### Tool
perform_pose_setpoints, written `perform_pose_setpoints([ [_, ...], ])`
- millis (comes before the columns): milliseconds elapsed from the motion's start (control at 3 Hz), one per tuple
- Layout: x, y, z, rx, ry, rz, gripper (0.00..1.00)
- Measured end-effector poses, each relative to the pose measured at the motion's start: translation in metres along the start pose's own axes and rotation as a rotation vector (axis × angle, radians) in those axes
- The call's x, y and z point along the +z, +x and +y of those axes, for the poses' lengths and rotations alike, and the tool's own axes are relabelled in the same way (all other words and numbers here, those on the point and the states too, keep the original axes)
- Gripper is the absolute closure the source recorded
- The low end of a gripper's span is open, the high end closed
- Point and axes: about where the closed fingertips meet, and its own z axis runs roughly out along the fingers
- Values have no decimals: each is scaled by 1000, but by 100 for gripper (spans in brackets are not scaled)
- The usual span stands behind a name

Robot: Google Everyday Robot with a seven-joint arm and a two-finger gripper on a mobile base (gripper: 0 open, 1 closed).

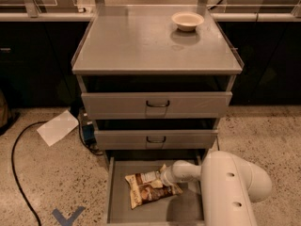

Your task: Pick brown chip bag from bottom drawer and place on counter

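Note:
The brown chip bag (148, 187) lies flat in the open bottom drawer (117, 206), left of its middle, label side up. My gripper (165, 178) reaches down into the drawer from the right and sits at the bag's right end, touching or just over it. My thick white arm (230, 187) covers the drawer's right side. The counter (141, 41) is the grey cabinet top above, with thin raised side rims.
A cream bowl (187, 20) stands at the counter's back right. Two closed drawer fronts with dark handles (157, 104) sit above the open drawer. A white paper (57, 127), a black cable (19, 173) and blue tape (67, 216) lie on the floor at left.

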Motion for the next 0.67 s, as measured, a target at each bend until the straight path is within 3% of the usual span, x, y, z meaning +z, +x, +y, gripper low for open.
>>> perform_pose_setpoints([
  [333, 0, 0, 0, 0, 0, 0, 89],
  [667, -6, -4, 1, 0, 0, 0, 100],
])
